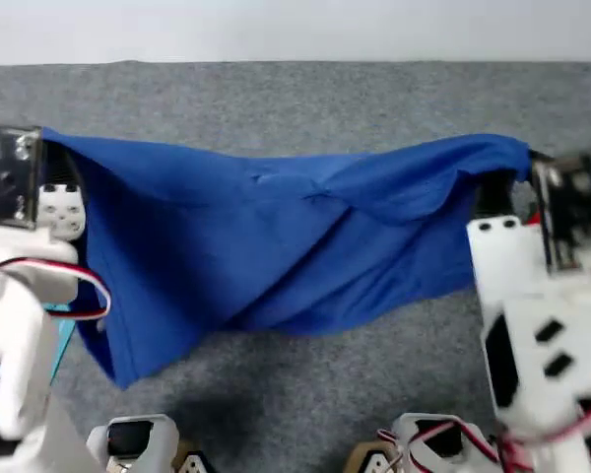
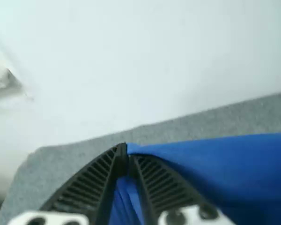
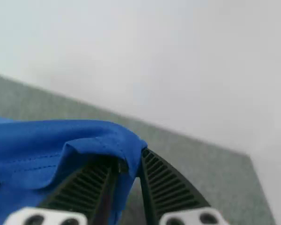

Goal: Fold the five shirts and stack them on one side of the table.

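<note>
A blue shirt (image 1: pixel 276 246) hangs stretched between both arms above the grey table (image 1: pixel 305 94). My left gripper (image 1: pixel 47 148) is shut on its left top corner; in the left wrist view the black ribbed fingers (image 2: pixel 98 176) pinch the blue shirt (image 2: pixel 215 164) at the gripper's (image 2: pixel 126 152) tip. My right gripper (image 1: pixel 517 168) is shut on the right top corner; in the right wrist view the blue shirt (image 3: pixel 56 145) drapes over the fingers (image 3: pixel 166 185) of that gripper (image 3: pixel 131 164). The shirt's lower edge sags toward the table, lowest at the left.
The grey carpet-like table (image 2: pixel 51 157) runs back to a white wall (image 1: pixel 295 30). The arm bases (image 1: pixel 138 443) stand at the near edge. A light blue item (image 1: pixel 61 335) peeks out beside the left arm. Bare table lies behind and under the shirt.
</note>
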Motion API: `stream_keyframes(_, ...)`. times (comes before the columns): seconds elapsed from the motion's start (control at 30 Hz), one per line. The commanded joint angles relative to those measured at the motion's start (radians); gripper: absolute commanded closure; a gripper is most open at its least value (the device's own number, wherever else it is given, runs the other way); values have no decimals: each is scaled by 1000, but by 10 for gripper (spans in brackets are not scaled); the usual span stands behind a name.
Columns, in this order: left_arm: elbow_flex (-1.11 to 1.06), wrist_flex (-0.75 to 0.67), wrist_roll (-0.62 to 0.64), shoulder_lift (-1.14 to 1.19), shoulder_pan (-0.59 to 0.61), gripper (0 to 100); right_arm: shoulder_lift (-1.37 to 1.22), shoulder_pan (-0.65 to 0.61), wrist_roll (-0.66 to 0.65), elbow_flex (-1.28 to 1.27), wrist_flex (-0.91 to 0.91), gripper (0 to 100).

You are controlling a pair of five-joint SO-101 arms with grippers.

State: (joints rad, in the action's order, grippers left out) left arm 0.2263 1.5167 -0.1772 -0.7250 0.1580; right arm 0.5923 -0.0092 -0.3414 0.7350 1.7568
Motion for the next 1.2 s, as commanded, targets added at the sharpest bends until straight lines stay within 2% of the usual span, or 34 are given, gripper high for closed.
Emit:
stream_keyframes(0.0, -79, -5, 8, 3, 2, 995, 2, 15, -6, -66, 36, 988)
stream_keyframes(0.17, -268, -3, -8, 5, 0, 995, 2, 13, -6, -137, 36, 988)
stream_keyframes(0.37, -628, -11, -184, 8, 0, 995, 2, 12, -6, -381, -35, 988)
stream_keyframes(0.57, -949, -127, -333, 6, 6, 993, 2, -16, -6, -684, -223, 988)
stream_keyframes(0.67, -955, -72, -407, 5, -2, 919, 5, -53, -6, -787, -274, 988)
stream_keyframes(0.77, -889, -28, -410, 3, 3, 837, 10, -82, -6, -847, -311, 988)
stream_keyframes(0.87, -816, 6, -410, 5, 0, 825, 2, -82, -6, -893, -361, 988)
stream_keyframes(1.03, -789, 11, -411, 8, -3, 823, 2, -56, -8, -1026, -545, 988)
stream_keyframes(1.17, -854, 58, -416, 8, -115, 826, 1, -8, -57, -1115, -685, 988)
